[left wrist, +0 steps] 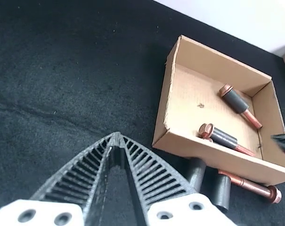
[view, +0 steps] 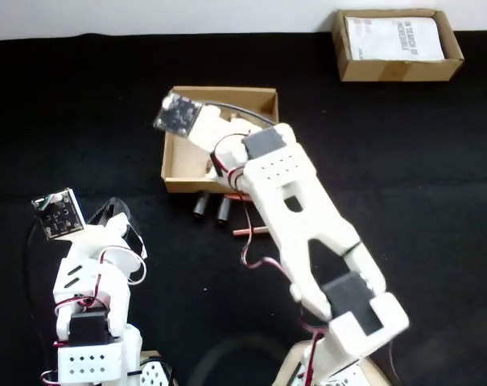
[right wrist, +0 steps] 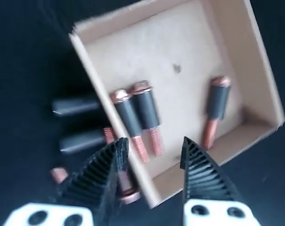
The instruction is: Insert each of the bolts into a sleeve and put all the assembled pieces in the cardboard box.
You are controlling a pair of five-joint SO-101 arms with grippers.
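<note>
The cardboard box (right wrist: 109, 26) lies open below my right gripper (right wrist: 154, 143), which hangs open over its near wall with nothing between the fingers. Three bolts in dark sleeves lie inside: two side by side (right wrist: 128, 117) (right wrist: 146, 109) and one apart (right wrist: 216, 104). Outside that wall lie two empty dark sleeves (right wrist: 76, 106) (right wrist: 81, 141) and loose copper bolts (right wrist: 126, 190) (right wrist: 60, 175). In the high view the sleeves (view: 200, 205) (view: 224, 209) and a bolt (view: 251, 231) lie just in front of the box (view: 179, 181). My left gripper (left wrist: 116, 139) is shut and empty, short of the box (left wrist: 173, 113).
A second cardboard box (view: 396, 71) with a printed sheet in it stands at the far right corner. The right arm (view: 307, 225) stretches diagonally across the table's middle. The black cloth lies bare on the left and at the right.
</note>
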